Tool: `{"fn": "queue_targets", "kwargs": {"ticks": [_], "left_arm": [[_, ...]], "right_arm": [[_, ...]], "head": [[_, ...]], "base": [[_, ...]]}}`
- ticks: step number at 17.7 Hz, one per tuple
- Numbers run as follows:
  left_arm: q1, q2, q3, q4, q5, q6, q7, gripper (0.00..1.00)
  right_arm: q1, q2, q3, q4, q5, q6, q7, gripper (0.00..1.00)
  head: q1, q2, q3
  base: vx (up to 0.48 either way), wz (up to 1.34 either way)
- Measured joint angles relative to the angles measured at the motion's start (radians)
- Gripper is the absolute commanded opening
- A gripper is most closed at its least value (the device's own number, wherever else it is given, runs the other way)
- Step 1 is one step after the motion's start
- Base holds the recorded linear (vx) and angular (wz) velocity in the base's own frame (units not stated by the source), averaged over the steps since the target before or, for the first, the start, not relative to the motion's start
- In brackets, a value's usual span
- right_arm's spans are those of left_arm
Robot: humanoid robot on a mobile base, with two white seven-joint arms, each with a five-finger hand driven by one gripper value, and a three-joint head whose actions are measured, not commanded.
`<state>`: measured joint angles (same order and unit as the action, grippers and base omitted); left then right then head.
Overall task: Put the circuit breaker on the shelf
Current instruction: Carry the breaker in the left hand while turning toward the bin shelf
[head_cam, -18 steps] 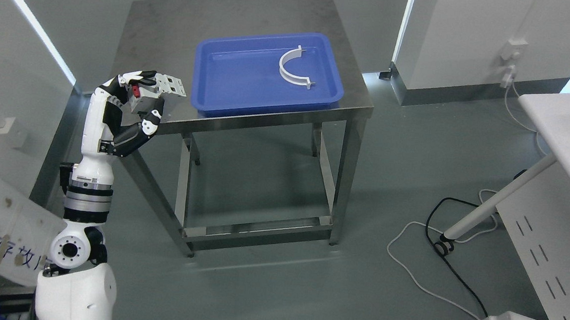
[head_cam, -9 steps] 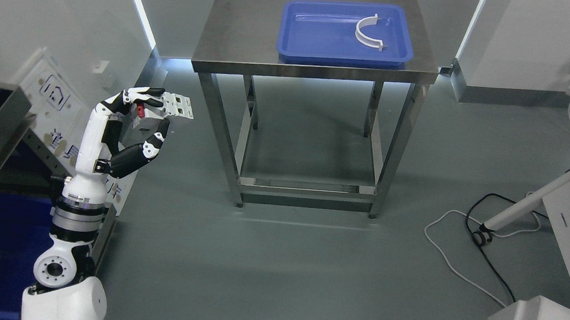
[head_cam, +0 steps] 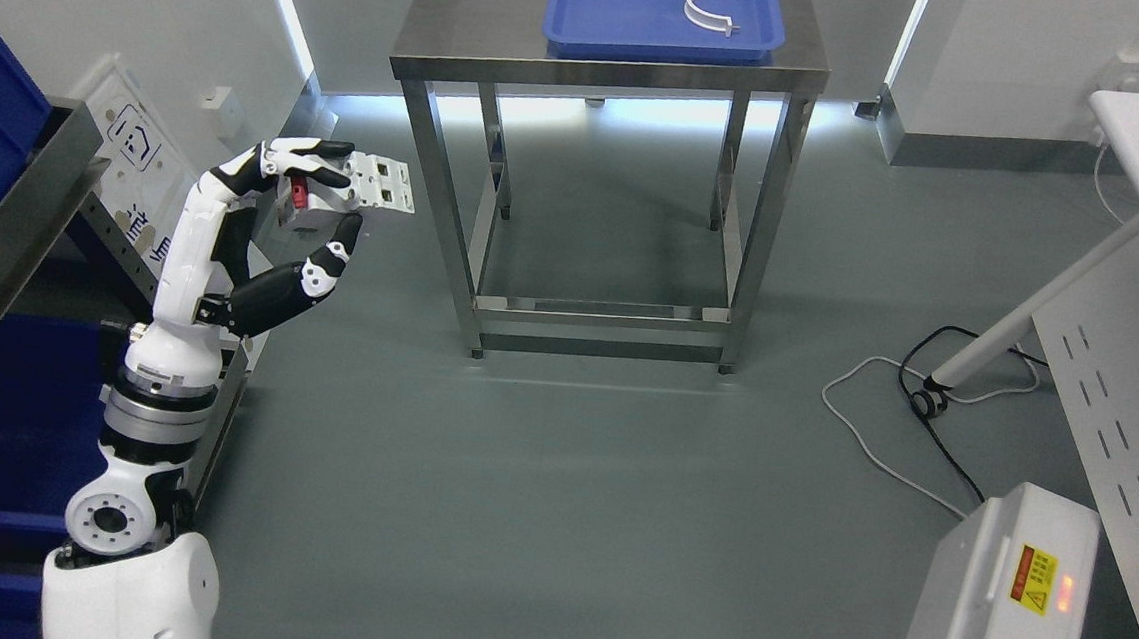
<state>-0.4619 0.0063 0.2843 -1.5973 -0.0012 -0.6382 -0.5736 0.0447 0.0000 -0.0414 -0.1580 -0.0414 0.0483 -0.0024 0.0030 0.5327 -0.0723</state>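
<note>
1. I judged a drop the main risk: my left hand [head_cam: 302, 201] carried the breaker [head_cam: 353, 192] in mid-air over bare floor [head_cam: 557, 499], and a jolt from the base could shake it loose before it reached the shelf [head_cam: 10, 220] at left.
2. The fingers [head_cam: 316, 149] were curled over the breaker's top, thumb beneath, pinching it; its far end jutted past them.

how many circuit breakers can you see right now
1. The circuit breaker is gripped in the left hand, raised at the left beside the steel table. Others could be hidden outside the view.
</note>
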Motion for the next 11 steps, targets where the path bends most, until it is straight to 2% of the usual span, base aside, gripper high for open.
{"fn": "queue_targets", "kwargs": {"ticks": [7,11], "left_arm": [[-0.044,0.076,-0.011,-0.037,0.001,0.03,0.0,0.11],[-0.054,0.11,-0.007,-0.051,0.001,0.039,0.0,0.11]], "right_arm": [[0.0,0.0,0.0,0.0,0.0,0.0,0.0,1.0],[0.001,0.0,0.0,0.0,0.0,0.0,-0.001,1.0]], "head": [[0.0,0.0,0.0],[0.0,0.0,0.0]], "base": [[-0.324,0.09],[-0.328,0.42]]}}
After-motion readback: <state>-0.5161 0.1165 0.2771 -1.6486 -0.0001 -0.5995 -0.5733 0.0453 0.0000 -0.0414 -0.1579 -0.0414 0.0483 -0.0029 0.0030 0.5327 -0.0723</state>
